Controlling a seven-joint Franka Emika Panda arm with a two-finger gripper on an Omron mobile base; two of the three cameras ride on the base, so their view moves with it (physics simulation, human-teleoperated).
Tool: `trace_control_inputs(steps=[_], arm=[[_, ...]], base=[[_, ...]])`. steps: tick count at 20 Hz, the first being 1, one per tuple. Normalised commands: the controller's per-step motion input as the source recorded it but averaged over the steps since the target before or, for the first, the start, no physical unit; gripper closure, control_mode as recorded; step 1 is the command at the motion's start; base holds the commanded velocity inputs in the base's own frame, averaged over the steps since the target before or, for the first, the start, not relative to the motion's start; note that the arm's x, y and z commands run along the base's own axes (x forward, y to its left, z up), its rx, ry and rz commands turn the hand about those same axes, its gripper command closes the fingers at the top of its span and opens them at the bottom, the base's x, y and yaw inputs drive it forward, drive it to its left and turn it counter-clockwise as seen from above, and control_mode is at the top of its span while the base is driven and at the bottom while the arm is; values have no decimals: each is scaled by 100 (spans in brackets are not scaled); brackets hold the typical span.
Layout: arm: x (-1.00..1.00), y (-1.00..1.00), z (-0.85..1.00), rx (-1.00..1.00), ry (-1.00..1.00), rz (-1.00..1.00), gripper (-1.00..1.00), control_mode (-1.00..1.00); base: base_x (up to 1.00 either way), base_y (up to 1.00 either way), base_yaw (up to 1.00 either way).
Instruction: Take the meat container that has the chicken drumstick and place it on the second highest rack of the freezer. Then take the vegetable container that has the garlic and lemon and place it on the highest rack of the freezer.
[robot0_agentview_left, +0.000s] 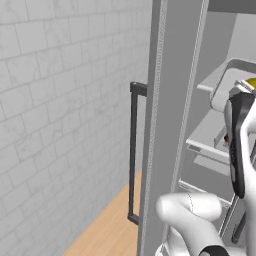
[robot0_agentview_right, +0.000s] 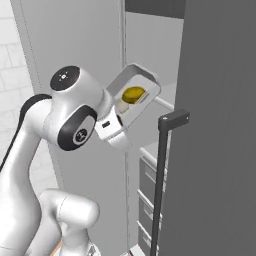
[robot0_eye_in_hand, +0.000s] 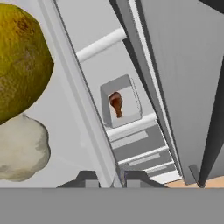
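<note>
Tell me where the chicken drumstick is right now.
In the hand view the chicken drumstick lies in its pale container on the second highest rack, just above the drawers inside the freezer.

Freezer (robot0_agentview_left: 170, 125) walls smooth matt grey, handle (robot0_agentview_left: 133, 155) dark satin metal (looks so), wall tiles (robot0_agentview_left: 60, 115) white, faintly mottled, floor (robot0_agentview_left: 107, 227) pale wood, lemon (robot0_eye_in_hand: 19, 61) dimpled, garlic (robot0_eye_in_hand: 19, 148) chalky matt.
</note>
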Motion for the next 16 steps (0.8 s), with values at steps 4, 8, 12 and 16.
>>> trace_control_inputs(steps=[4, 8, 12, 16], arm=[[67, -47, 15, 5, -12, -14, 100, -100], [98, -33, 33, 9, 0, -15, 100, -100], [97, -37, 45, 7, 8, -5, 100, -100], [80, -63, 12, 9, 11, 0, 100, -100]], base=[[0, 0, 0], [0, 0, 0], [0, 0, 0], [0, 0, 0]])
